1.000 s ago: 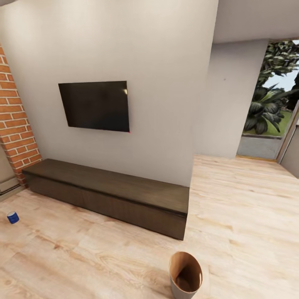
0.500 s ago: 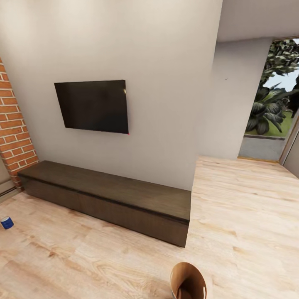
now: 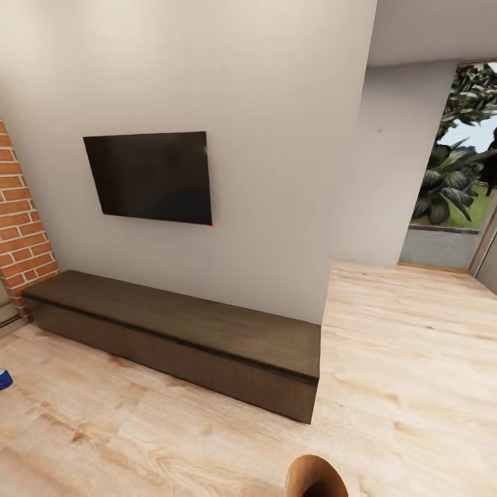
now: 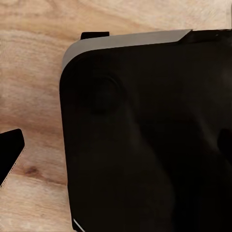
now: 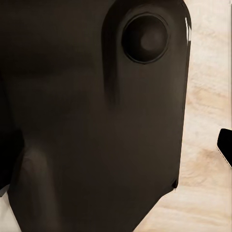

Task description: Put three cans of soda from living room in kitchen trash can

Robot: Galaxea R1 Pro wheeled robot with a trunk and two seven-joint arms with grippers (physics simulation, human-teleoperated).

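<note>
The view has been carried forward: the blue can point(image 3: 3, 379) and trash can point(image 3: 315, 478) are slipping off-frame. Pincer states cannot be told.

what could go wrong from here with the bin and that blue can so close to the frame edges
1. The trash can sits at the head view's bottom edge, close in front of the robot; driving forward could knock it over.
2. The blue soda can is cut by the left edge, so it may be lost from sight.
3. The low TV bench lies ahead, a possible collision.
</note>
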